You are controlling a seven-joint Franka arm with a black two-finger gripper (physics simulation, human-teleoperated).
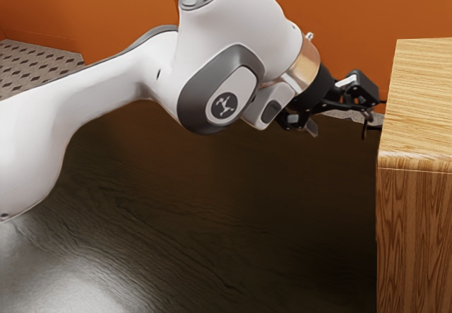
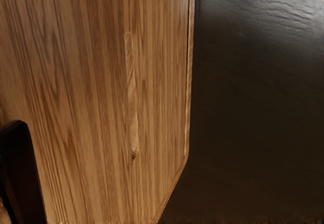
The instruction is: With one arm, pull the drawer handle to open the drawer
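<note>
A wooden cabinet (image 1: 417,186) stands at the exterior view's right. My black gripper (image 1: 370,107) hovers just off its upper near edge, at the face turned toward the arm, and its fingers stand apart with nothing between them. In the wrist view the drawer front (image 2: 71,82) is a wood-grain panel with a slim wooden handle (image 2: 131,97) running along it. One dark finger (image 2: 15,178) shows at the panel's edge, well to the side of the handle and not touching it.
The dark glossy tabletop (image 1: 212,228) stretches under the arm and beside the cabinet (image 2: 253,107). An orange wall (image 1: 353,16) closes the back. A perforated grey panel (image 1: 35,66) lies at the far left.
</note>
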